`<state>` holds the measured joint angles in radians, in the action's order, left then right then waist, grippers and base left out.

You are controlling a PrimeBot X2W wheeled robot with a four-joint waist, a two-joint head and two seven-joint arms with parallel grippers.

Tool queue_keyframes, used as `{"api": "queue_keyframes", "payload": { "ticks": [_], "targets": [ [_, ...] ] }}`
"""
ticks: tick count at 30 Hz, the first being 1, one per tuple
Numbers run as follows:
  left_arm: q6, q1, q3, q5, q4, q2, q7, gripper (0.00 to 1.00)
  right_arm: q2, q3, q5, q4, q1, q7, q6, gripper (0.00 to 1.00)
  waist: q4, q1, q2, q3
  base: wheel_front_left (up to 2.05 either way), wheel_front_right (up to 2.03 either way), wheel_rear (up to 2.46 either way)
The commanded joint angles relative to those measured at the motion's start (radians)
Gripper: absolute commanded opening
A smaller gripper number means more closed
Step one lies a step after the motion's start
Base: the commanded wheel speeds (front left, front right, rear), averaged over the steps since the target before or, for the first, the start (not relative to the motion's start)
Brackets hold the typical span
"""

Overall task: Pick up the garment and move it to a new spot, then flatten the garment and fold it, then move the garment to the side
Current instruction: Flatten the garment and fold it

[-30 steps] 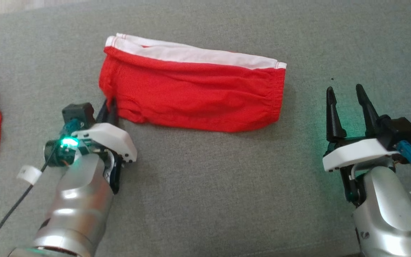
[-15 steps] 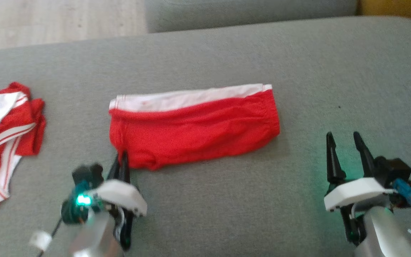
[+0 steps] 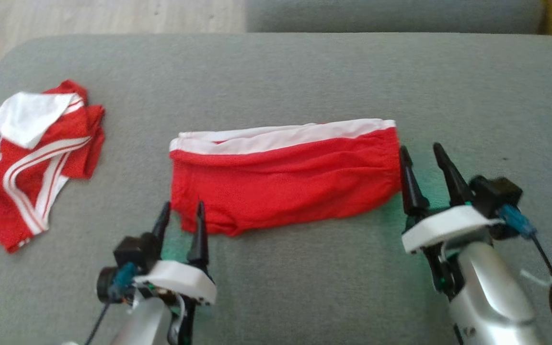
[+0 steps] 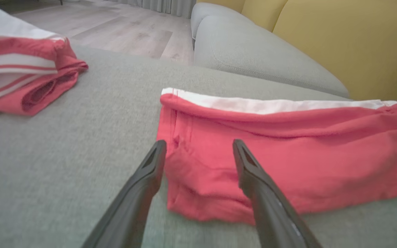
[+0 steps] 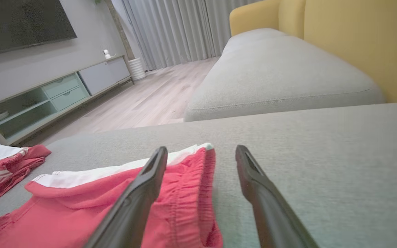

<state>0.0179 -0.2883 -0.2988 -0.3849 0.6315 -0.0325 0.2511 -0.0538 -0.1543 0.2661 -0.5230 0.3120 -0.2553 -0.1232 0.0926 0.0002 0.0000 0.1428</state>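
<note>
The garment (image 3: 283,179), red shorts with a white band along the far edge, lies folded flat on the grey sofa cushion (image 3: 304,76). My left gripper (image 3: 180,211) stands open at its near-left corner, fingers either side of that corner and nothing held. In the left wrist view the garment (image 4: 288,155) spreads to the right past the open fingers (image 4: 250,168). My right gripper (image 3: 419,155) is open at the garment's right end, its left finger at the elastic edge. The right wrist view shows that edge of the garment (image 5: 184,203) between and left of the fingers (image 5: 150,175).
A second red garment with white stripes (image 3: 31,153) lies crumpled at the cushion's left end, also seen as the striped garment (image 4: 22,79) in the left wrist view. Another grey cushion (image 5: 281,79) and yellow backrest (image 5: 357,41) lie beyond. Wooden floor (image 3: 89,19) shows past the far-left edge.
My left gripper has opened and let go of the garment's near-left corner. My right gripper has moved in to the garment's right end. The head camera has tilted up and shifted.
</note>
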Motion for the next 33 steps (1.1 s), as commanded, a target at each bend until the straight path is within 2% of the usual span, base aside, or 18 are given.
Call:
{"api": "queue_keyframes", "payload": {
  "ticks": [1,8,13,14,15,19,23,29,33],
  "targets": [
    [-0.003,0.004,0.004,0.001,-0.045,-0.018,0.011,1.00,0.003,-0.036,0.005,-0.024,0.053,-0.006,-0.008,1.00,0.050,-0.0002,0.0000,0.025,0.00,0.00,0.00],
    [-0.015,0.003,-0.037,-0.009,-0.085,-0.018,0.011,1.00,0.004,-0.001,-0.019,-0.272,0.101,-0.006,-0.008,1.00,0.114,-0.0002,0.0000,0.056,0.00,0.00,0.00],
    [-0.017,0.004,-0.035,-0.010,-0.094,-0.018,0.011,1.00,0.004,-0.022,0.024,-0.351,0.091,-0.006,-0.008,0.97,0.114,-0.0002,0.0000,0.062,0.00,0.00,0.00],
    [-0.017,0.005,-0.033,-0.009,-0.097,-0.018,0.011,1.00,0.004,-0.036,0.042,-0.357,0.086,-0.006,-0.008,0.59,0.110,-0.0002,0.0000,0.062,0.00,0.00,0.00],
    [-0.016,0.008,-0.030,-0.008,-0.098,-0.018,0.011,1.00,0.004,-0.049,0.067,-0.359,0.080,-0.006,-0.008,0.00,0.105,-0.0002,0.0000,0.061,0.00,0.00,0.00],
    [-0.013,0.016,-0.021,-0.002,-0.099,-0.018,0.011,1.00,0.004,-0.059,0.132,-0.345,0.066,-0.006,-0.008,0.00,0.077,-0.0002,0.0000,0.052,0.00,0.00,0.00],
    [-0.008,0.026,-0.016,-0.001,-0.091,-0.018,0.011,1.00,0.001,0.019,0.134,-0.314,0.057,-0.006,-0.008,0.00,0.045,-0.0002,0.0000,0.030,0.00,0.00,0.00],
    [0.000,0.035,-0.021,-0.007,-0.086,-0.018,0.011,1.00,-0.047,0.125,0.146,-0.303,0.066,-0.006,-0.008,0.00,0.009,-0.0002,0.0000,0.003,0.00,0.00,0.00],
    [0.002,0.041,-0.029,-0.012,-0.077,-0.018,0.011,1.00,-0.041,0.079,0.195,-0.279,0.091,-0.002,-0.008,0.00,-0.003,-0.0002,0.0000,-0.009,0.00,0.00,0.00]
  ]
}}
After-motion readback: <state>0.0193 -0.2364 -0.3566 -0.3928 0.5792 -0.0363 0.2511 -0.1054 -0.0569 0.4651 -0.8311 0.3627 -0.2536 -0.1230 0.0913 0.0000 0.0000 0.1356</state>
